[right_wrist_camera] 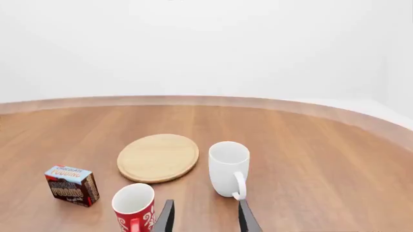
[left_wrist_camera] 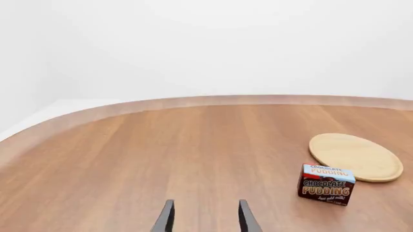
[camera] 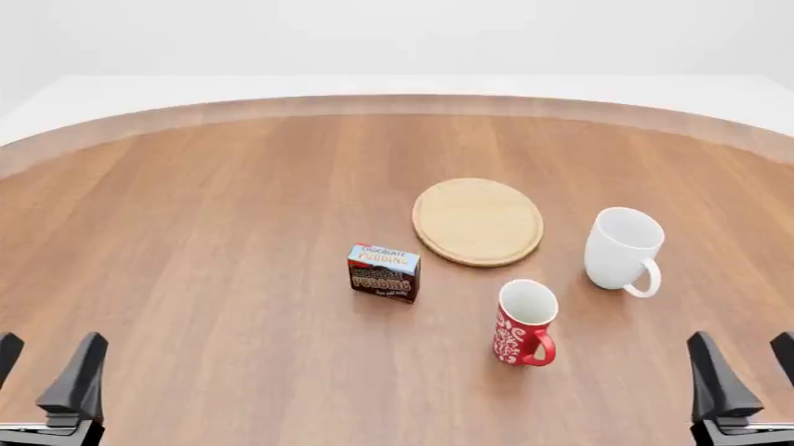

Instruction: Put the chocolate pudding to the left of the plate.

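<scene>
1. Near the table's middle, we find the chocolate pudding (camera: 383, 272) upright, just near-left of the plate (camera: 478, 221), apart from it.
2. It lies forward and rightward of the left gripper (camera: 47, 376), forward and leftward of the right gripper (camera: 739, 372); both sit released, empty.
3. We judge both reaches similar; its long axis runs left-right.
4. The right wrist view shows the red mug (right_wrist_camera: 134, 209) and white mug (right_wrist_camera: 228, 168); the left wrist view omits them.

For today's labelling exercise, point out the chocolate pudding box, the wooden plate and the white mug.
chocolate pudding (camera: 383, 274), front view, on its lettered front face.
plate (camera: 478, 221), front view, on the middle of its flat top.
white mug (camera: 616, 255), front view, on its outer wall.
</scene>
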{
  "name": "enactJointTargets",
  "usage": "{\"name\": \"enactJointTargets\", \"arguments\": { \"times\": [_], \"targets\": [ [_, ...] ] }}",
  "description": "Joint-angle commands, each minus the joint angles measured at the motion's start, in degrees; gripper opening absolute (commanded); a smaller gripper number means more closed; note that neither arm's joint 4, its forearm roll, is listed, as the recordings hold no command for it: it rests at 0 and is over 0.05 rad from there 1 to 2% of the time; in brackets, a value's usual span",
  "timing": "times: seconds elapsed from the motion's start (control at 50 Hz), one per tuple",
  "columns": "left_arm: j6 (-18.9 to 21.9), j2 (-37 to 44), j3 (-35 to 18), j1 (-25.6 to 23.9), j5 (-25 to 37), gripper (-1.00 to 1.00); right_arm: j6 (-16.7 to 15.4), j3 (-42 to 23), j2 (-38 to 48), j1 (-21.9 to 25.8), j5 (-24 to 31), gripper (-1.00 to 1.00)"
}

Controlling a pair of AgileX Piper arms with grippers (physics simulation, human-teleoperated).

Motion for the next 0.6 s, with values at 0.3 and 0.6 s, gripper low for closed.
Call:
{"name": "enactJointTargets", "arguments": {
  "times": [0.3, 0.6],
  "targets": [
    [0.0, 0.0, 0.0, 0.0, 0.0, 1.00, -2.4, -7.4, 2.7, 2.3, 3.3, 1.00],
    [0.0, 0.0, 0.0, 0.0, 0.0, 1.00, -9.2, -27.4, 25.2, 8.7, 2.3, 1.00]
  ]
}}
